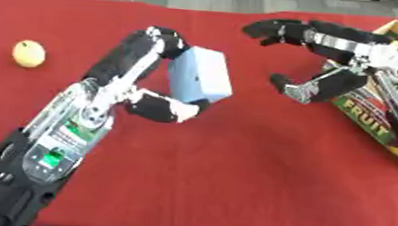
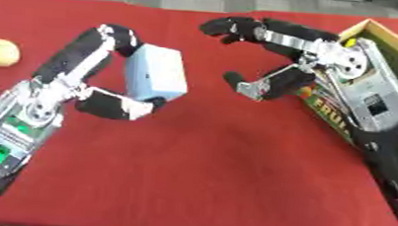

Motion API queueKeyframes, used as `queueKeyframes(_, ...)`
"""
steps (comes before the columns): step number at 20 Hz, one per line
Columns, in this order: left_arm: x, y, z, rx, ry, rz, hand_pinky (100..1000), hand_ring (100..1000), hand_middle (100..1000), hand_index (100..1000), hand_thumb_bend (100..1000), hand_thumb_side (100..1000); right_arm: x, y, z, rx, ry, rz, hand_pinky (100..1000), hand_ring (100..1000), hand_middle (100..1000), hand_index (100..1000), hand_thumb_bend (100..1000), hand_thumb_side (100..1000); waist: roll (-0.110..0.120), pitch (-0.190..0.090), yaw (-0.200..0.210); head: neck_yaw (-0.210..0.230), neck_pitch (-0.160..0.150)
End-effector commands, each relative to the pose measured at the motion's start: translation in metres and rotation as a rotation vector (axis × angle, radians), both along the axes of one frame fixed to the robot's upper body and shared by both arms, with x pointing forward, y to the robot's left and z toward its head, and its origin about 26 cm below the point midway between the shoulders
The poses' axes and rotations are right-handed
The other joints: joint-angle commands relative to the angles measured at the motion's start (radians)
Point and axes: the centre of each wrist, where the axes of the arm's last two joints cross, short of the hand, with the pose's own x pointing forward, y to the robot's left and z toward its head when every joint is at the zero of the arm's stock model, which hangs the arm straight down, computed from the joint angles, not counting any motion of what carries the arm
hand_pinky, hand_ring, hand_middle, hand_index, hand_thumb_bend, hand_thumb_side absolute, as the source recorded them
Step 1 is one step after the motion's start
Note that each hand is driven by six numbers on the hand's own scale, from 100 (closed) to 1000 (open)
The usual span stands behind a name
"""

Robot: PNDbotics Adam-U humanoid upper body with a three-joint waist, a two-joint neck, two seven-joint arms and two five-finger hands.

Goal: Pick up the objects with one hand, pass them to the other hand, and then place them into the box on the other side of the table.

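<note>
My left hand [image 1: 157, 78] grips a pale blue box [image 1: 201, 75] between its fingers above and thumb below, holding it over the red table near the centre. To the right of the box my right hand [image 1: 327, 58] is spread open, fingers on top and thumb underneath, a short gap away and not touching it. A yellow round fruit [image 1: 29, 53] lies on the cloth at the far left. Behind the right hand, at the right edge, stands a cardboard box printed "FRUIT" [image 1: 371, 120].
The red cloth [image 1: 233, 176] covers the whole table. Its far edge runs along the top, with grey floor beyond. My right forearm [image 2: 372, 103] lies over the fruit box's near wall.
</note>
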Motion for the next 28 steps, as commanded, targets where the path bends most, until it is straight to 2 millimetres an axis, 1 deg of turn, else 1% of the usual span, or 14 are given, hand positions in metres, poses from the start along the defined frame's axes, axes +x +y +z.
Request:
queueKeyframes(1,-0.001,-0.003,0.004,-0.001,-0.036,0.001,690,610,532,526,100,230,-0.001,0.004,0.011,-0.018,-0.051,0.011,945,1000,999,993,100,175,-0.002,-0.021,0.002,-0.006,-0.005)
queueKeyframes(9,0.0,-0.01,0.002,-0.007,-0.039,-0.006,688,609,530,525,100,232,-0.003,0.015,0.011,-0.045,-0.092,0.049,950,1000,1000,1000,100,196,-0.005,-0.021,0.007,-0.032,-0.004)
queueKeyframes(16,0.005,-0.016,-0.003,0.005,-0.039,0.003,690,612,533,525,100,209,-0.005,0.023,0.012,-0.053,-0.091,0.071,951,1000,1000,1000,100,223,-0.007,-0.02,0.011,-0.04,-0.005)
queueKeyframes(24,0.011,-0.018,-0.01,0.039,-0.058,0.041,691,616,537,524,100,173,-0.007,0.027,0.014,-0.074,-0.077,0.07,955,1000,1000,1000,100,306,-0.008,-0.019,0.012,-0.039,-0.007)
queueKeyframes(28,0.012,-0.019,-0.01,0.046,-0.085,0.048,691,617,538,523,100,153,-0.007,0.028,0.013,-0.103,-0.074,0.071,962,1000,1000,1000,100,327,-0.008,-0.018,0.013,-0.042,-0.008)
